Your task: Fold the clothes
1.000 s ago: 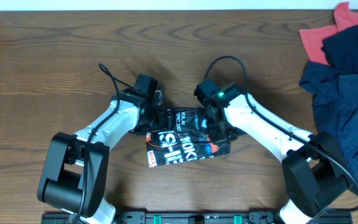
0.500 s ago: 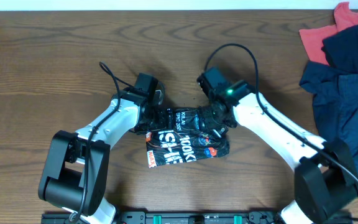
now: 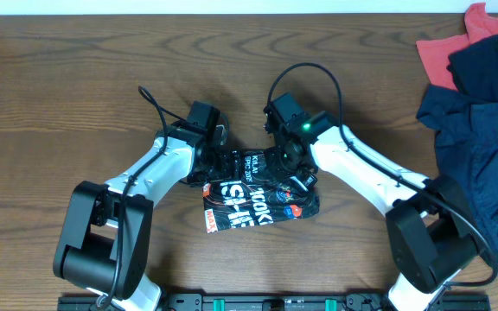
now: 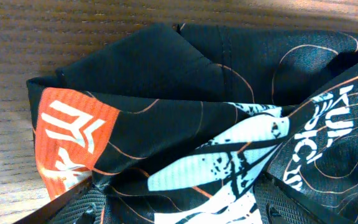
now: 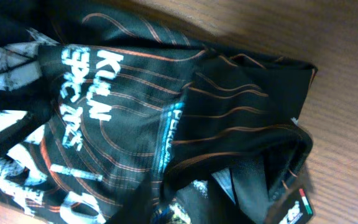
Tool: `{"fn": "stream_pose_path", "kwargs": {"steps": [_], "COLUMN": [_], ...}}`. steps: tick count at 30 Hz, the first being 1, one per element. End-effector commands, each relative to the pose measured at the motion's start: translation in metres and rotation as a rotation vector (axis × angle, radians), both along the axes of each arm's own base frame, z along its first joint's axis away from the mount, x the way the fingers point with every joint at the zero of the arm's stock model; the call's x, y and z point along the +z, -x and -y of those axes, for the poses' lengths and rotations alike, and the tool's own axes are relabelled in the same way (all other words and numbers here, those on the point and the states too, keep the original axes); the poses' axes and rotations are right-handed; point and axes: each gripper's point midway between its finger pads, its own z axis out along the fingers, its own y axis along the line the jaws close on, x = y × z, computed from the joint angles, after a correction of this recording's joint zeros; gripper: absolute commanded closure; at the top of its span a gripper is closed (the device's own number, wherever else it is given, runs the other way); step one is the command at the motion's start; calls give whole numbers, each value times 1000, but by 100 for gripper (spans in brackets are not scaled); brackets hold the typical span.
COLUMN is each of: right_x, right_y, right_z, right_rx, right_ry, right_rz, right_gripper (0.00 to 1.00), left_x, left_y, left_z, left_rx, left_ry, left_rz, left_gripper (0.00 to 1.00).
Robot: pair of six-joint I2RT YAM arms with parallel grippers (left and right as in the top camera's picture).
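The black sports T-shirt [image 3: 258,197] lies bunched into a small folded bundle on the wooden table, white lettering up. My left gripper [image 3: 219,164] sits low at the bundle's upper left edge. In the left wrist view [image 4: 188,208] its jaws stand apart, with shirt fabric [image 4: 185,106] bulging between the pads [image 4: 86,208]. My right gripper [image 3: 294,171] hovers over the bundle's upper right part. The right wrist view is filled by the shirt [image 5: 135,106] at close range, and dark folds hide the fingers.
A plain navy garment [image 3: 482,112] lies heaped at the right edge, with a red cloth [image 3: 443,52] beside and under it at the back right. Bare wooden table [image 3: 76,86] surrounds the bundle. Both arm bases stand at the front edge.
My right gripper has moved from the bundle's right side up and left along its upper edge. The left arm and the bundle have stayed put.
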Motion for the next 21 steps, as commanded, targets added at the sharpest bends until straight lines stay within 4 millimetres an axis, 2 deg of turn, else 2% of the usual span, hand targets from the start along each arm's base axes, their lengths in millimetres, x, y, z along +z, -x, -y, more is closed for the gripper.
{"fn": "stream_pose_path", "kwargs": {"steps": [1, 4, 8, 9, 12, 17, 21], "right_x": [-2, 7, 13, 13, 11, 10, 31], "right_y": [-13, -30, -44, -45, -42, -21, -4], "right_z": [16, 48, 79, 86, 101, 110, 102], "right_rx": [-113, -282, -373, -388, -417, -400, -348], "right_ry": [87, 195, 250, 257, 271, 295, 227], "right_rz": [52, 132, 171, 164, 120, 31, -8], "right_gripper": [99, 99, 99, 97, 82, 83, 82], "left_x": [-24, -24, -24, -24, -24, -19, 18], "left_y": [13, 13, 13, 13, 13, 11, -15], "left_z": [-5, -5, -5, -5, -5, -6, -12], "left_rx": [-10, -10, -10, -10, -10, -22, -59], "left_ry": [-30, -31, -30, -31, -31, -29, -38], "left_rz": [-68, -68, -69, -69, -69, -57, 62], "left_gripper": [21, 21, 21, 21, 21, 21, 21]}}
